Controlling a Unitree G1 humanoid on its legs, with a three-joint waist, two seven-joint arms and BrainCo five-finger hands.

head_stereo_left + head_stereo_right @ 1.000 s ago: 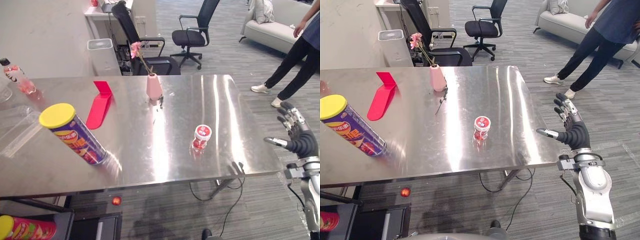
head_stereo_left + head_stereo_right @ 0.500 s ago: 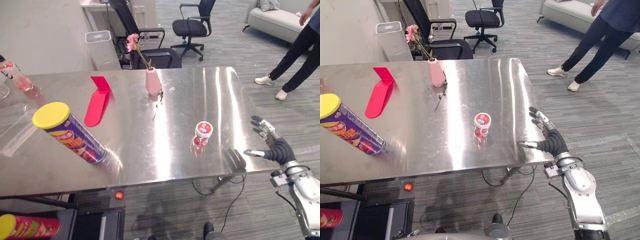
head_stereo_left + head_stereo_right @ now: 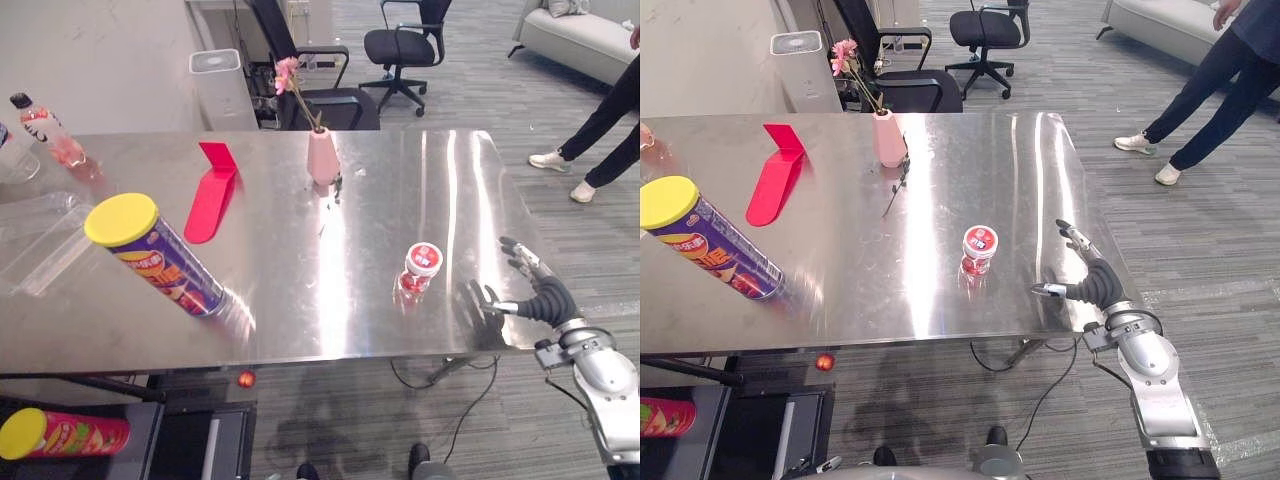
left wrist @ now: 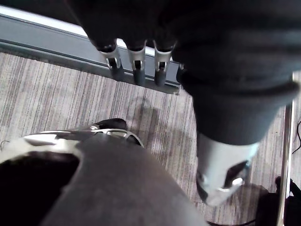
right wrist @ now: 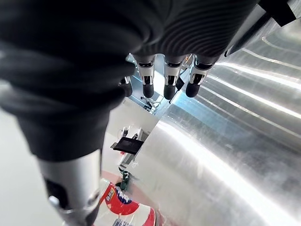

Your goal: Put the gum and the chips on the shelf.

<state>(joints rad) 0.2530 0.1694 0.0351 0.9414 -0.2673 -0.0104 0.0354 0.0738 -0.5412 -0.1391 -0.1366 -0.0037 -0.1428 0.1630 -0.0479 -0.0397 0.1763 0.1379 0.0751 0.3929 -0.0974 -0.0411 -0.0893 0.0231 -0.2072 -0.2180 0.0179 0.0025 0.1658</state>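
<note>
The gum [image 3: 421, 268], a small red jar with a white and red lid, stands upright on the steel table [image 3: 300, 300] near its front right. It also shows past my fingertips [image 5: 170, 89] as the jar [image 5: 126, 210]. The chips [image 3: 155, 255], a purple can with a yellow lid, are at the table's front left. My right hand [image 3: 540, 296] is open over the table's front right corner, a hand's width right of the gum and apart from it. My left hand [image 4: 136, 61] hangs open over the floor.
A pink vase [image 3: 321, 160] with a flower, a red stand [image 3: 212, 190], a bottle [image 3: 45, 130] and a clear plastic box [image 3: 40, 245] share the table. A red can [image 3: 60, 437] stands low at the front left. Chairs [image 3: 400, 45] and a person's legs [image 3: 610, 130] are behind.
My right hand has come down and in from beside the table to its front right corner, closer to the gum. The camera has shifted; the table's things stay put.
</note>
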